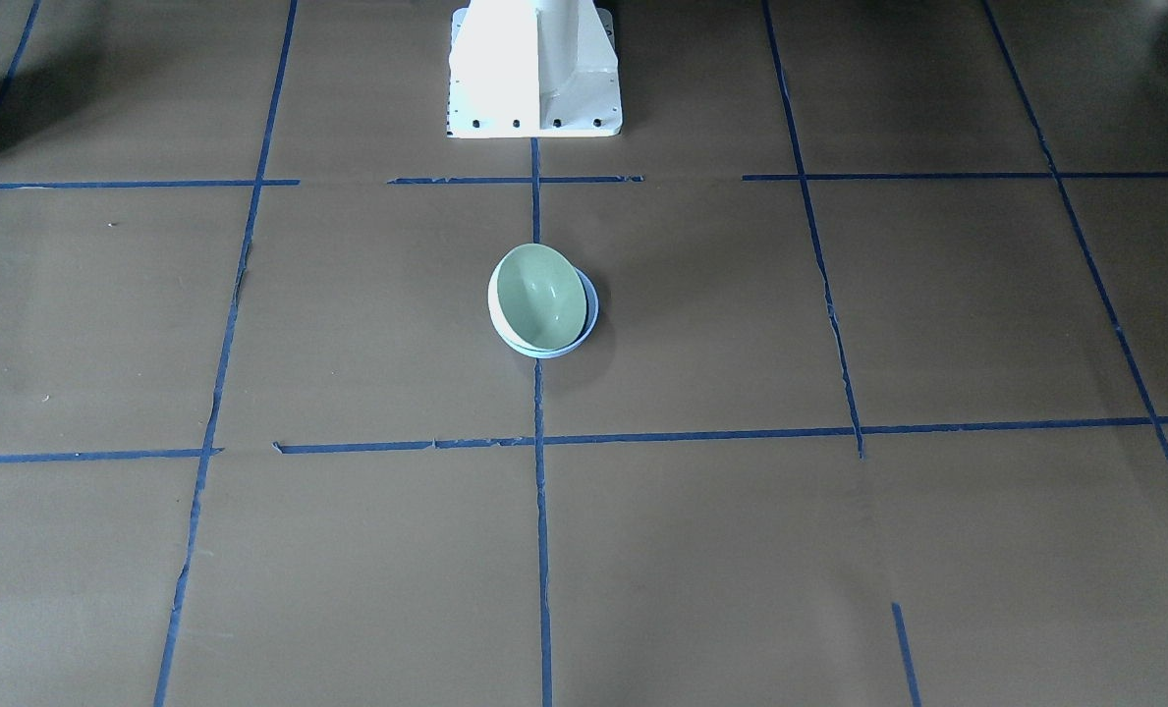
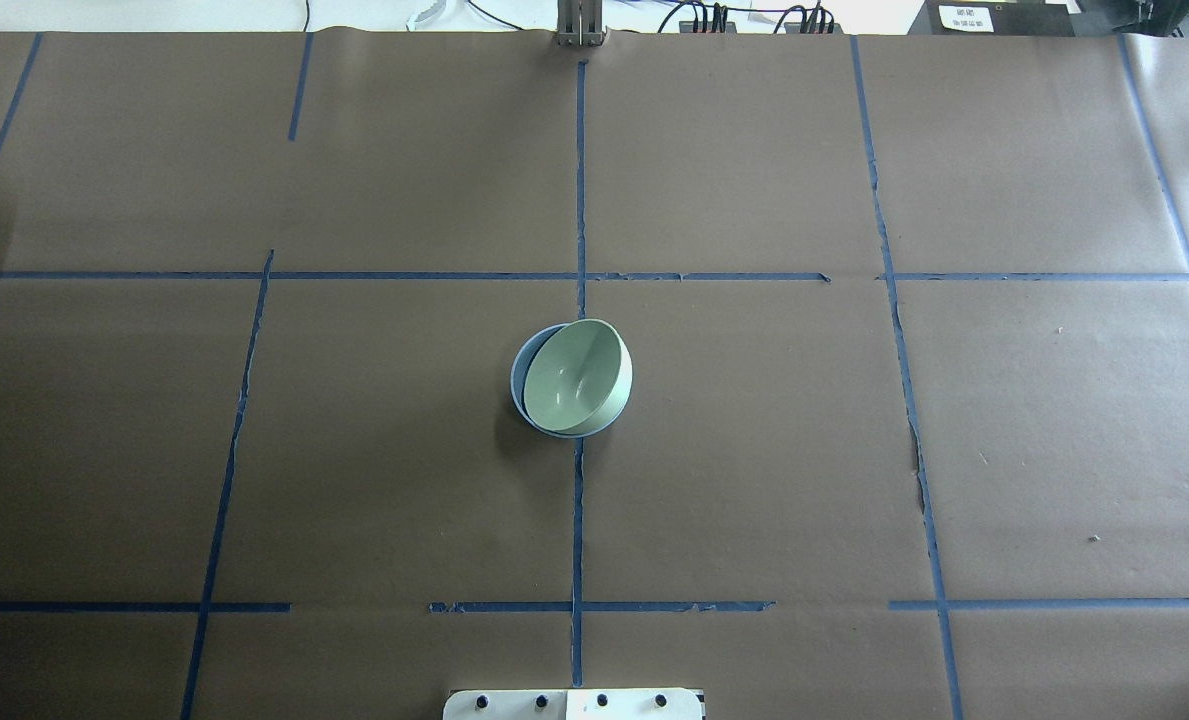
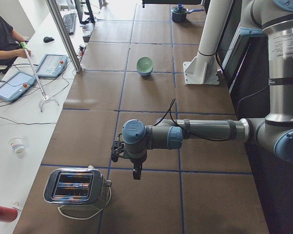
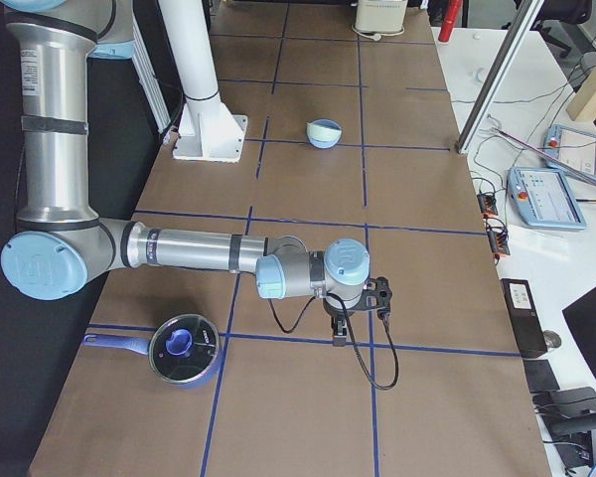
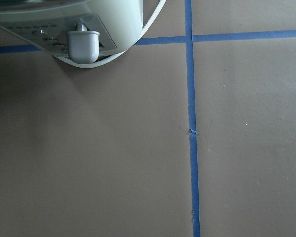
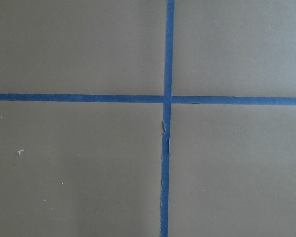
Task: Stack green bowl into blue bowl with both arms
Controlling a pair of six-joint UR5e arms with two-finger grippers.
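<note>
The left arm (image 3: 195, 131) is reaching over the table's left end. Its left gripper (image 3: 136, 173) is pointing down beside a chrome two-slot toaster (image 3: 75, 187). Whether its fingers are apart or together cannot be told.

At the centre of the brown paper-covered table (image 2: 854, 450), the small pale periwinkle-blue bowl (image 2: 521, 372) is sitting upright. The small glossy mint-green bowl (image 2: 576, 378) is resting inside it, tilted, with its rim riding high on the robot's right.

Both bowls are likely handling as light, rigid and slippery. A rim pinch, one finger inside and one outside, is looking safest. The raised green rim and the exposed blue crescent are offering the clearest holds.

The right arm (image 4: 189, 248) is hanging its right gripper (image 4: 339, 333) near a dark lidded saucepan (image 4: 184, 350). Its finger state cannot be told.
</note>
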